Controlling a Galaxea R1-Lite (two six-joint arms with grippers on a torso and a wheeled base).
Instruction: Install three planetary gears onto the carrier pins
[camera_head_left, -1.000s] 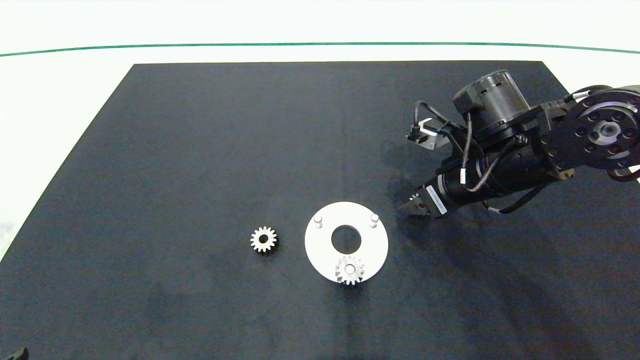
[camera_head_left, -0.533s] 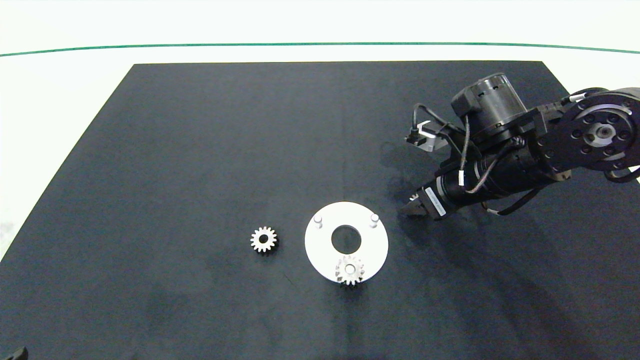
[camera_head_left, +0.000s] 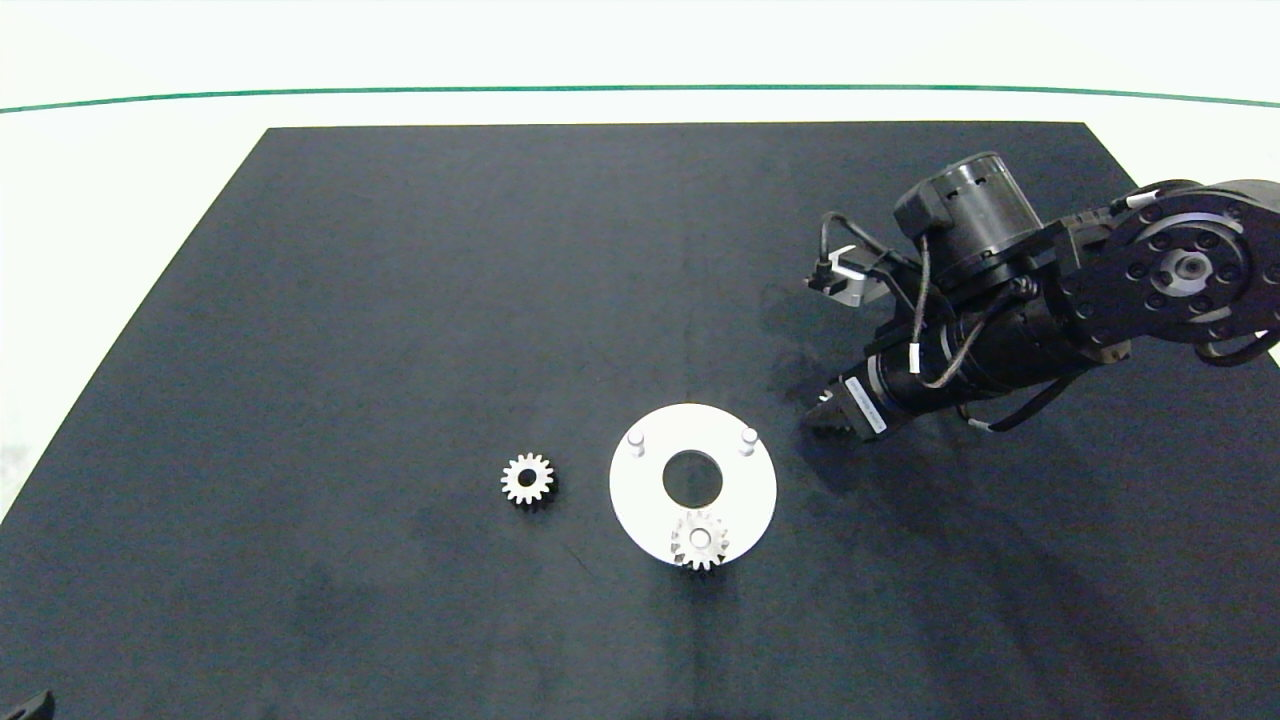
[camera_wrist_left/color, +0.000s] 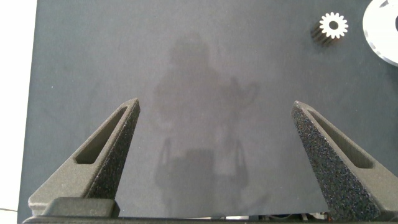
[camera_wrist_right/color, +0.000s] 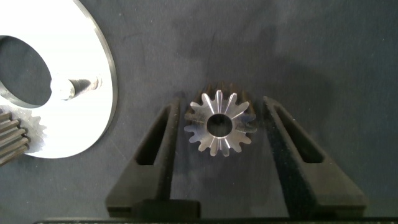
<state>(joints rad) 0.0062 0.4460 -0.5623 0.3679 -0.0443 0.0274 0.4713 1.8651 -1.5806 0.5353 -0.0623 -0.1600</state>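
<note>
Right wrist view: right gripper (camera_wrist_right/color: 219, 127) brackets a planetary gear (camera_wrist_right/color: 219, 124) on the surface, fingers parted and not yet clamped, just right of the white disc (camera_head_left: 740, 495). One gear (camera_head_left: 700, 540) is seated; two carrier pins (camera_head_left: 636, 441) remain bare. Next: clamp, lift, align bore over pin.

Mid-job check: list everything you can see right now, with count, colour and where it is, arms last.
Gears: three, silver-grey. One sits on the near pin of the disc; one lies loose on the mat beside the disc, on the left arm's side; one lies on the mat between the right gripper's fingers.
Disc: one, white, round with a large centre hole, mid-mat.
Pins: three, white; two bare, the third inside the seated gear.
Mat: one, black, on a white table.
Left gripper: open, over bare mat, away from the parts.
Right gripper: open, straddling the third gear beside the disc.
</note>
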